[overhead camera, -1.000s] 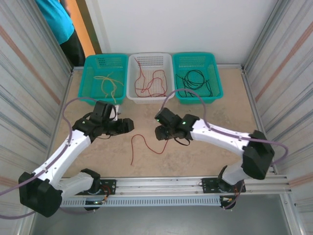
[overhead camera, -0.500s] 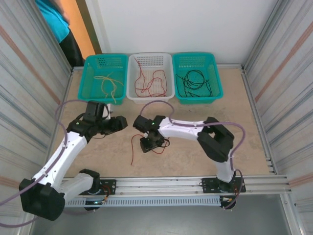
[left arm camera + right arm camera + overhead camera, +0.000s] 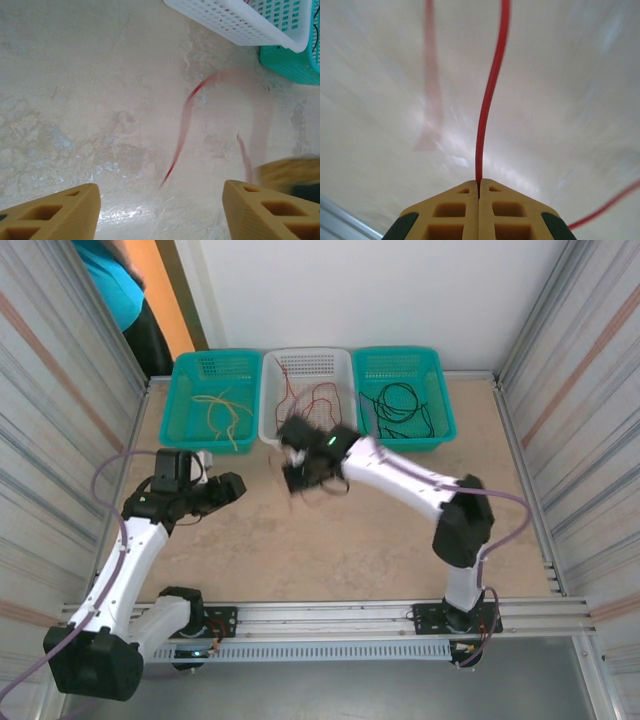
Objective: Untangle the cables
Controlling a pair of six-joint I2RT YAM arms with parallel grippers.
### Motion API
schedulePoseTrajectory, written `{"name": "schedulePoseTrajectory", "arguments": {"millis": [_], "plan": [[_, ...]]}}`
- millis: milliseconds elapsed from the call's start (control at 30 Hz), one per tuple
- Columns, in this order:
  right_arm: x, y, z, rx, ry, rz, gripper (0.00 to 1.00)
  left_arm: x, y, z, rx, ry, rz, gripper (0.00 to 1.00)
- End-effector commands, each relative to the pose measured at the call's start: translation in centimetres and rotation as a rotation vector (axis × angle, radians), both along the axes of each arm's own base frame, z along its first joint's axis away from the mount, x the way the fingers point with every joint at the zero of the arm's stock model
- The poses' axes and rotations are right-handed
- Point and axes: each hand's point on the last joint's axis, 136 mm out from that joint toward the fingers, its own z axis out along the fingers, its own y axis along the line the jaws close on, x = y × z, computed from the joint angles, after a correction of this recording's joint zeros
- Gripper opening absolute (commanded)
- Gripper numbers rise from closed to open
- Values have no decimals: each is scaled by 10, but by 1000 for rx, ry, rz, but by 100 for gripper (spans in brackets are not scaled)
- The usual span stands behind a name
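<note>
Overhead, the right arm stretches left across the tabletop, with the right hand blurred just in front of the white basket; its grip can't be read there. The right wrist view shows the fingers pressed together, grasping a red cable that runs straight up from the tips, with another stretch crossing the lower right corner. In the left wrist view the left hand is released, fingers wide apart with nothing between them, well above bare tabletop, and the red cable is a blurred streak ahead of it. Overhead, the left arm is bent at the left, its hand pointing right, apart from the right one. Tan cables lie in the left teal basket, more red cables in the white one, and black cables in the right teal basket.
</note>
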Motion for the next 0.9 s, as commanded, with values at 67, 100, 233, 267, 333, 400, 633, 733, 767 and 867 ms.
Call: {"name": "schedulePoseTrajectory", "arguments": {"millis": [67, 100, 233, 267, 333, 400, 633, 733, 767, 867], "plan": [[120, -42, 84, 198, -172, -128, 0, 43, 35, 61, 169, -249, 134, 74], [141, -43, 78, 215, -159, -148, 0, 49, 45, 66, 208, -285, 179, 74], [183, -38, 46, 243, -92, -163, 34, 67, 84, 61, 352, -340, 366, 96], [183, -39, 41, 243, -73, -159, 39, 70, 94, 52, 399, -337, 409, 99], [182, -53, 37, 181, -88, -205, 73, 74, 104, 37, 499, -357, 403, 99], [177, -76, 44, 141, -134, -247, 73, 74, 115, 33, 609, -421, 399, 99], [127, -201, 78, 196, -271, -492, 99, 76, 152, 2, 726, -434, 497, 99], [87, -262, 75, 100, -433, -613, 99, 85, 152, -20, 759, -446, 446, 99], [73, -279, 74, 72, -509, -630, 99, 90, 149, -27, 761, -471, 418, 99], [44, -321, 42, -57, -691, -665, 99, 99, 138, -50, 703, -506, 359, 99]]}}
